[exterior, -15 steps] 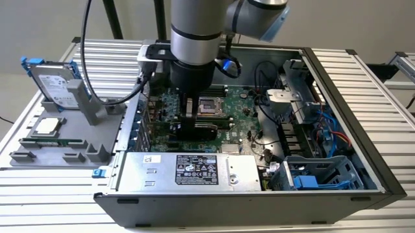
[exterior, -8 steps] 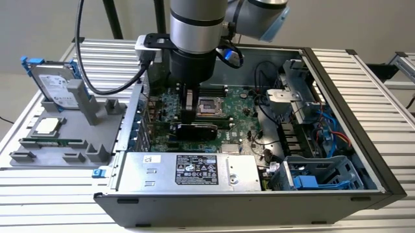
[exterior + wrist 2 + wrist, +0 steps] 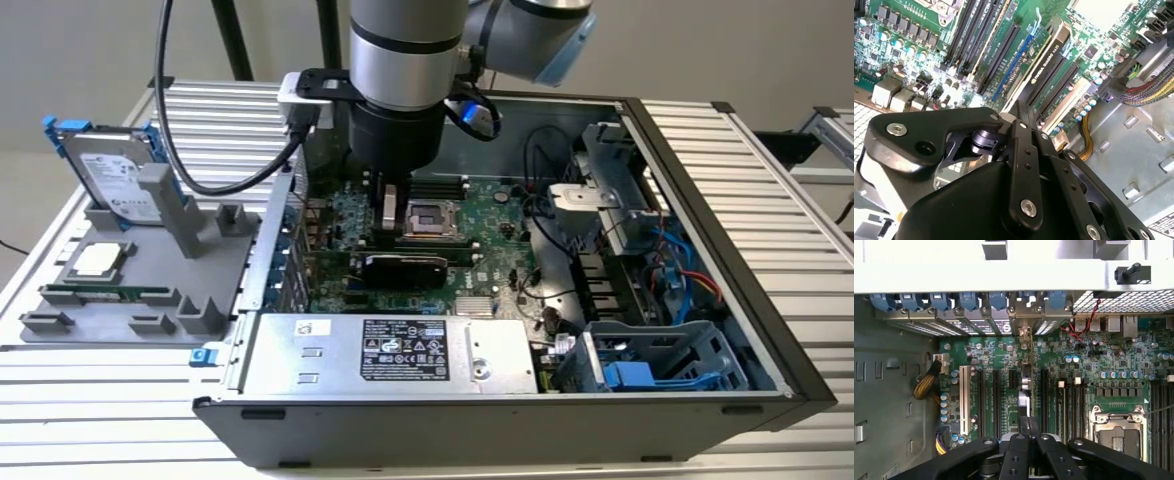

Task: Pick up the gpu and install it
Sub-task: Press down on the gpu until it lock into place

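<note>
The gpu (image 3: 403, 270) stands on edge on the green motherboard (image 3: 501, 265) inside the open computer case, black shroud facing the exterior view's front. In both wrist views it shows edge-on (image 3: 1025, 385) (image 3: 1046, 60), lined up with an expansion slot, its bracket at the rear slot openings. My gripper (image 3: 390, 240) hangs straight over it. Its black fingers (image 3: 1028, 424) are drawn together with no gap, right on the card's top edge (image 3: 1019, 107).
A grey fixture (image 3: 54, 330) at the exterior view's left holds a blue-framed hard drive (image 3: 114, 180), a processor (image 3: 96, 262) and a memory stick (image 3: 107, 294). Near the card are the processor socket (image 3: 1119, 427), the power supply (image 3: 387, 350), a drive cage (image 3: 654, 365) and loose cables (image 3: 547, 215).
</note>
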